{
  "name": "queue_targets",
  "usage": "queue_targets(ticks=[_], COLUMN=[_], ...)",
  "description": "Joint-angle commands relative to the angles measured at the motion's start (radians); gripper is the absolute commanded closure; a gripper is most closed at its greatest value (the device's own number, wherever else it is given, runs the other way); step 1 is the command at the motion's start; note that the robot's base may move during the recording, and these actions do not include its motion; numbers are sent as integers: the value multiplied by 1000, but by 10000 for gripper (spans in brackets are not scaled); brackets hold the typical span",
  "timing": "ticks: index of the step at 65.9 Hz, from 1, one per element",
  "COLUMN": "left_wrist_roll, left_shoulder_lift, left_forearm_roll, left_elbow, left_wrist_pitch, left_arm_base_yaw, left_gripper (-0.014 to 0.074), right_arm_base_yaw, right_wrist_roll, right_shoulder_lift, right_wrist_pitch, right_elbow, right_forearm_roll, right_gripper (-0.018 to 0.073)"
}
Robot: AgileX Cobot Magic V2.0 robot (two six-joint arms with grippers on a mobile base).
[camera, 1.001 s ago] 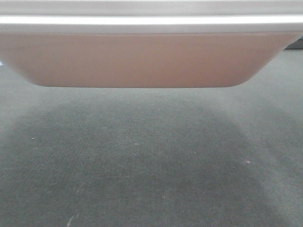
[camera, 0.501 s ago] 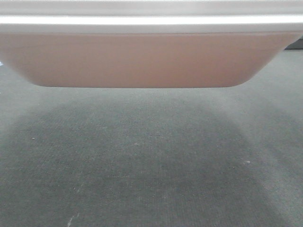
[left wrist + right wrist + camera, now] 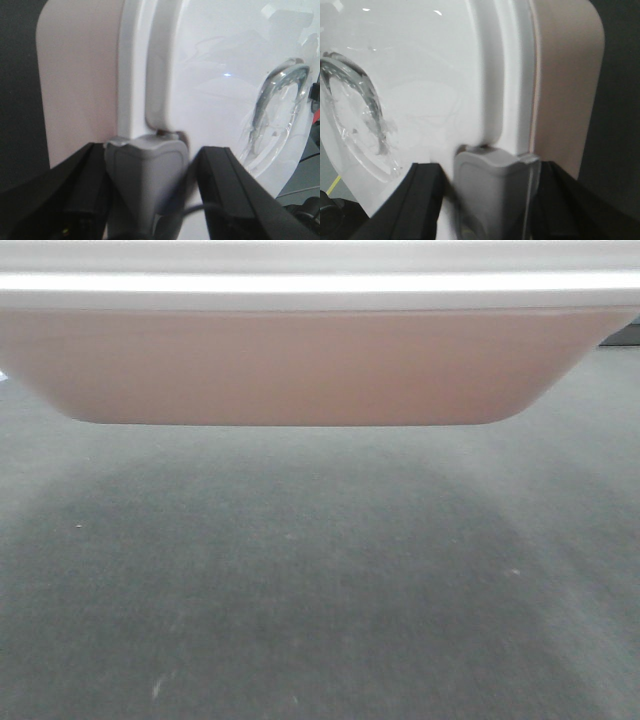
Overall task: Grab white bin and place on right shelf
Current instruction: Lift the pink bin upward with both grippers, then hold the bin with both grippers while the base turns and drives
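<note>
2 black claws held the white bin point(image 3: 300, 365) by its short ends, clear of the grey-green carpet point(image 3: 320, 620), which carried a broad dark shadow point(image 3: 300, 530) beneath it. From the front view the bin's pinkish wall and pale rim filled the whole upper band and blocked everything behind it except a small dark patch point(image 3: 626, 334) at the right edge, too little to identify. In the left wrist view the left claw point(image 3: 152, 155) was clenched on the bin's end, with 1 black finger point(image 3: 75, 190) against the pinkish wall side and the other over the lid point(image 3: 215, 55), the grey clasp point(image 3: 145, 180) sitting between them. Beyond the lid's edge, some red and black cables point(image 3: 314, 102) showed, blurred. The right wrist view mirrored this: the right claw point(image 3: 490, 167) was clamped across the rim, straddling a second grey clasp point(image 3: 490, 192), with dark floor past the bin's rounded corner point(image 3: 590, 30). The glossy lid was on, and its sunken handle point(image 3: 277, 110) showed at the frame edge in both wrist views. Nothing inside the bin could be made out through the lid or walls.
</note>
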Motion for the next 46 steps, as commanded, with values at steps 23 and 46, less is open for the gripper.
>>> queue_targets(ticks=[23, 46], left_wrist_roll=[12, 12], left_shoulder_lift=[-21, -35], left_forearm_roll=[-166, -166], left_elbow=[-29, -29], left_wrist_pitch=[147, 147], left_arm_base_yaw=[-19, -19], left_gripper=[377, 377], right_arm_base_yaw=[13, 13], right_wrist_roll=[-4, -4], right_shoulder_lift=[-20, -20], right_wrist_pitch=[124, 114], right_elbow=[-30, -30], right_forearm_roll=[183, 183], right_gripper=[230, 230])
